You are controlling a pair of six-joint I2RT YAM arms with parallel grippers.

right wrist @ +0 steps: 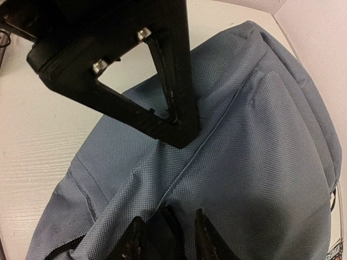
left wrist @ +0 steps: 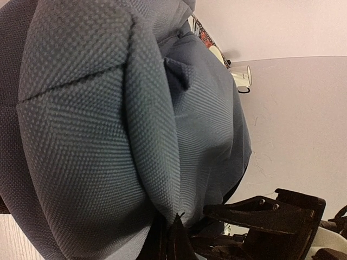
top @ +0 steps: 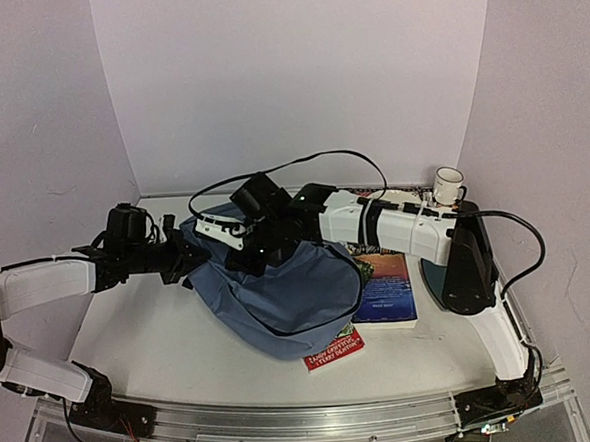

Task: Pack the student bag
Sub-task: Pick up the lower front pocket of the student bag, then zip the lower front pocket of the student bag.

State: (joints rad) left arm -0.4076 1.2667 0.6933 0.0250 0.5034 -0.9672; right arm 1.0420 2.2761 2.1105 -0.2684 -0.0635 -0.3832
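- Your right hand (right wrist: 169,238) sits right on the student bag (right wrist: 244,179), fingers partway apart with something dark between them; can't tell if it's gripped.
- Left hand (top: 184,258) is clamped shut on fabric at the bag's left side.
- Bag slumps in the middle of the tabletop (top: 152,340), books (top: 387,287) beside it toward the right edge.
- I'd say you're at the opening step: next needs a firm pinch at the zipper (right wrist: 68,250), left holding taut.

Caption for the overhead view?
Left gripper pinches the slate-blue backpack, right gripper over it; books and a cup nearby.
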